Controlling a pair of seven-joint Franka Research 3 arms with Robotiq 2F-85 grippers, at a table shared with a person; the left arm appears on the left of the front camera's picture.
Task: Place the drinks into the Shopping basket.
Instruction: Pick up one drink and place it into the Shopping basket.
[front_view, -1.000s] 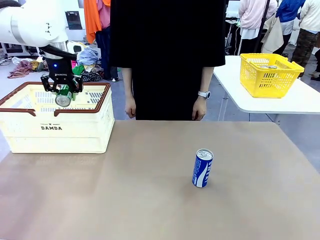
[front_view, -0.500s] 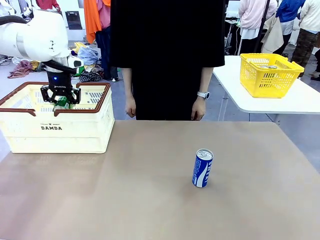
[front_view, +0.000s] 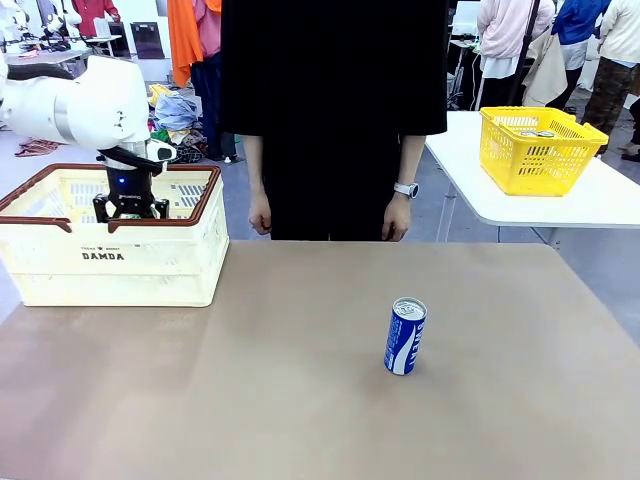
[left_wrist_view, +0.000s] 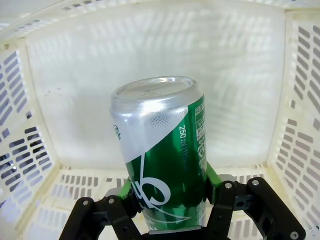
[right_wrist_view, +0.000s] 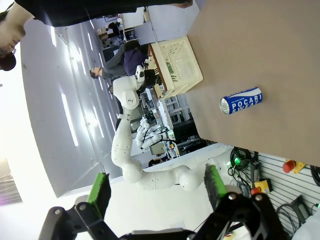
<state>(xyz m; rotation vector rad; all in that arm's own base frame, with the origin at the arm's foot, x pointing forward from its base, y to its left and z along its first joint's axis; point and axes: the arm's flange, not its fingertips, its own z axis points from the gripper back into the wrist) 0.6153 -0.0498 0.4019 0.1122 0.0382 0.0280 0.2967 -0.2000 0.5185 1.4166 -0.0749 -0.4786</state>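
Note:
The green can with a silver top is held in my left gripper, whose green pads press on both its sides. In the front view my left gripper reaches down inside the cream Shopping basket marked DAMDA at the table's far left; the can hangs above the basket's slotted floor. The blue can stands upright on the brown table, right of the middle. My right gripper is open, high above the table, far from the blue can.
A person in black stands at the table's far edge with hands hanging down. A yellow basket sits on a white side table at the back right. Bare table lies around the blue can.
My left gripper has gone down with the green can from above the basket's rim to inside the basket. The blue can has not moved.

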